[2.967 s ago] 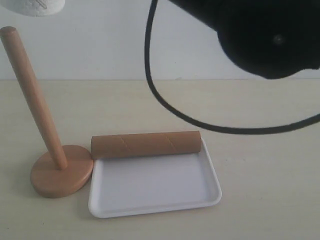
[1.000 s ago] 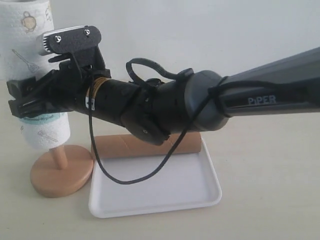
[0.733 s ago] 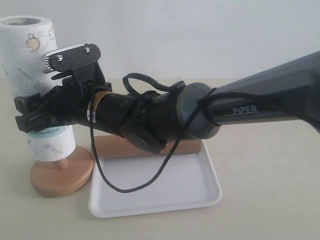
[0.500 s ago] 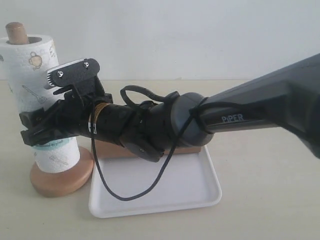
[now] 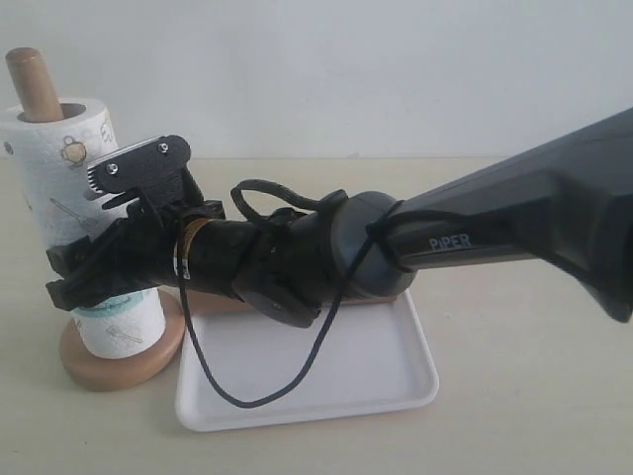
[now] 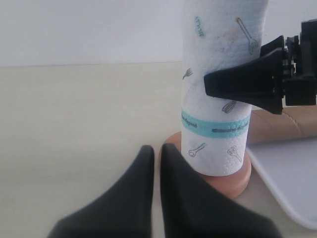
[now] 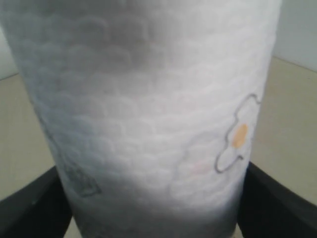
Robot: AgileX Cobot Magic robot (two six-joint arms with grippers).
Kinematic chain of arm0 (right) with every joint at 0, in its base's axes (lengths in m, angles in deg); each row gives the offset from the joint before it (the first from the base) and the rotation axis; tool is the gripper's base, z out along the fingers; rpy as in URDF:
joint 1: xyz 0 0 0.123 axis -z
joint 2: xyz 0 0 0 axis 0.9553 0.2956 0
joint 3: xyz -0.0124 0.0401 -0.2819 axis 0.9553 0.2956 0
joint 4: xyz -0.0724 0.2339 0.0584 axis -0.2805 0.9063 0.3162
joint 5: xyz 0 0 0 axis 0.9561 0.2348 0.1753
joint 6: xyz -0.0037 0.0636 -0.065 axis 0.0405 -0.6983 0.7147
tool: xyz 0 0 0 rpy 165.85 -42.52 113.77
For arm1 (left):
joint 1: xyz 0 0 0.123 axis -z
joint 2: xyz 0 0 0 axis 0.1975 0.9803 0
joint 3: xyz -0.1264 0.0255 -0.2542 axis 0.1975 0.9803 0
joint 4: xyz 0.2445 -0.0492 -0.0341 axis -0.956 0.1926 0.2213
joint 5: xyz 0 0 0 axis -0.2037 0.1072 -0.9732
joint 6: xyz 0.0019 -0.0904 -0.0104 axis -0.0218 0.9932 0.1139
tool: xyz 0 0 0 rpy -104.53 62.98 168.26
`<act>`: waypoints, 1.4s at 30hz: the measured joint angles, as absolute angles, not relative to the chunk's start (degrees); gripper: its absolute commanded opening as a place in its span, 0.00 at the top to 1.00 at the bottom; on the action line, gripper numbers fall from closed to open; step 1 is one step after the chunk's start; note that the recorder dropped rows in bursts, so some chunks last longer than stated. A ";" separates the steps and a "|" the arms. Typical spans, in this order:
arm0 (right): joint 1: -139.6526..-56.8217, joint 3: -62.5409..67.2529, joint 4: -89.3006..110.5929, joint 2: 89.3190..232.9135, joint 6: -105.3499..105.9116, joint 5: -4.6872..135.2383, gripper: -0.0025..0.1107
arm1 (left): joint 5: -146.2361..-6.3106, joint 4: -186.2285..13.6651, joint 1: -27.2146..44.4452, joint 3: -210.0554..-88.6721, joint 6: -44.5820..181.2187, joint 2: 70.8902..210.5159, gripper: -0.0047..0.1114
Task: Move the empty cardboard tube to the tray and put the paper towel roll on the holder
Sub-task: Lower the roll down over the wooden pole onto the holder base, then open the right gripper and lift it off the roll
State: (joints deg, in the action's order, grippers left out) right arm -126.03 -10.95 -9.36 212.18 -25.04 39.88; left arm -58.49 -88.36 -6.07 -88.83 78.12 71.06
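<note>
The paper towel roll [image 5: 61,168] stands over the holder [image 5: 148,356]; the pole's rounded top [image 5: 28,81] sticks out above it and the roll's bottom is down at the disc base. My right gripper [image 5: 84,272] is shut on the roll's lower half, near the teal band [image 6: 213,126]. The roll [image 7: 148,99] fills the right wrist view, between my right gripper's [image 7: 153,210] dark fingers [image 7: 29,208]. The cardboard tube [image 6: 285,126] lies along the tray's [image 5: 326,381] far rim, mostly hidden by my right arm. My left gripper [image 6: 155,154] is shut and empty, held well above the table.
My right arm [image 5: 445,237] reaches across the tray from the right, and its black cable [image 5: 297,371] hangs in a loop over the tray. The beige table [image 5: 534,396] stretches to the right of the tray, and a white wall stands behind.
My right gripper has lowered the roll down the pole; the pole's top now pokes out above it. Three seconds ago the pole was bare.
</note>
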 measured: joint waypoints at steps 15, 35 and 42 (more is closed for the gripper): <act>-126.12 -10.95 -9.34 211.52 -25.15 41.92 0.10 | -58.49 -88.36 -6.07 -88.83 78.12 71.06 0.92; -126.12 -10.95 -9.34 197.92 -26.61 47.97 0.10 | -58.49 -88.36 -6.07 -88.83 78.12 71.06 0.92; -126.12 -10.95 -9.47 191.70 -26.61 52.46 0.10 | -58.49 -88.36 -6.07 -88.83 78.12 71.06 0.92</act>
State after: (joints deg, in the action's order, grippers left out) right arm -126.12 -10.95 -9.47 191.70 -26.61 52.46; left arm -58.49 -88.36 -6.07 -88.83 78.12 71.06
